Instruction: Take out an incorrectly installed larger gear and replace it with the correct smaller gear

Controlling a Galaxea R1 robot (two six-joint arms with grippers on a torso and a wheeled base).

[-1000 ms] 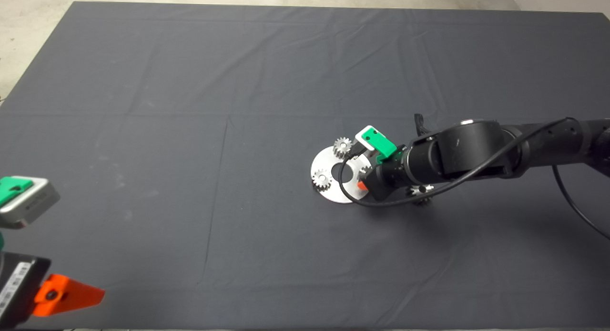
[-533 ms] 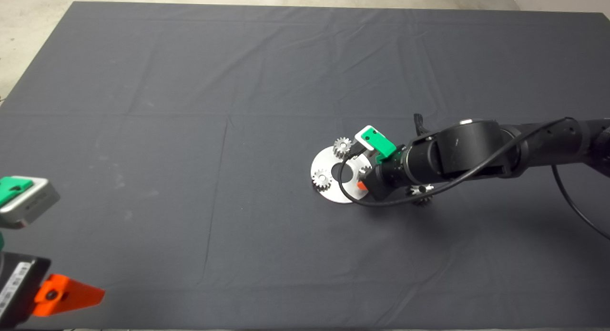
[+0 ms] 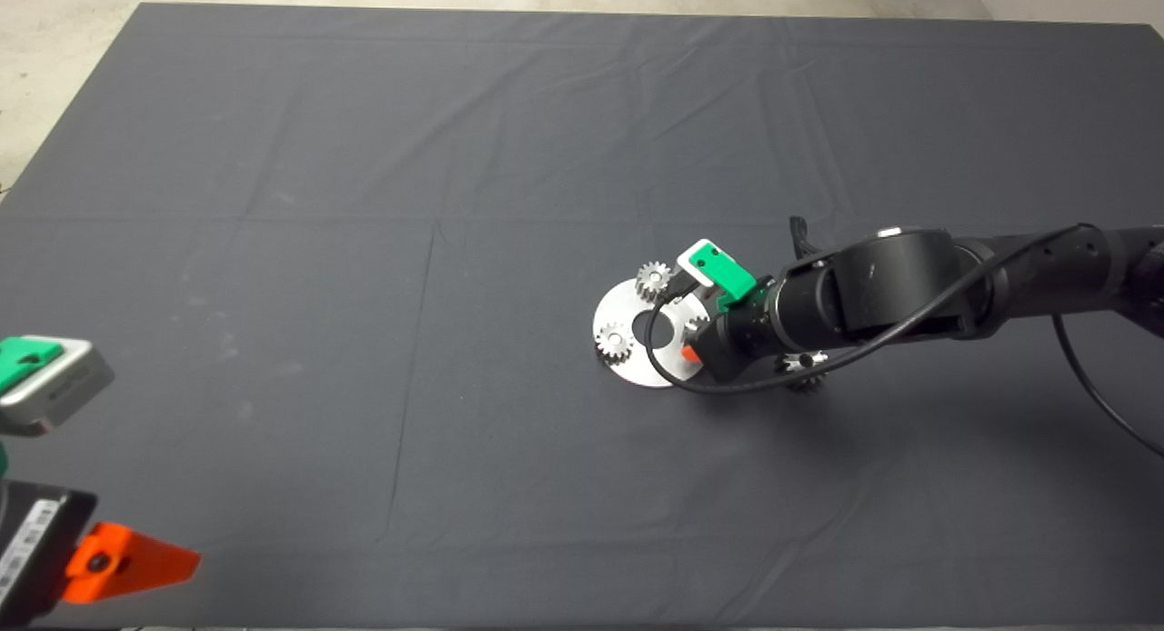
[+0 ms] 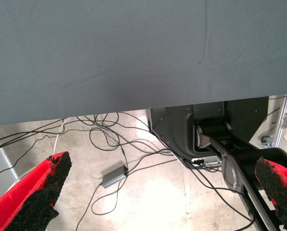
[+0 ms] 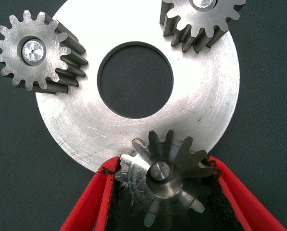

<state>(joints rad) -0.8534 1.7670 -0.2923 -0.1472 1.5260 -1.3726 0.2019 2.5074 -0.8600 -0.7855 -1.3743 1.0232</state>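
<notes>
Premises: a robotics laboratory or test workshop. Evidence: a tabletop covered by a creased dark mat (image 3: 364, 204) over a bare concrete floor (image 4: 148, 202); loose black cables (image 4: 109, 139) trailing across that floor beside a small grey box (image 4: 114, 175); a dark machine base (image 4: 181, 130); a machined metal disc (image 5: 205, 110) carrying gears.

Light: even, overhead — soft shadows | glare: metal disc (image 5: 210, 110) | focus: sharp — finger edges blurred
</notes>
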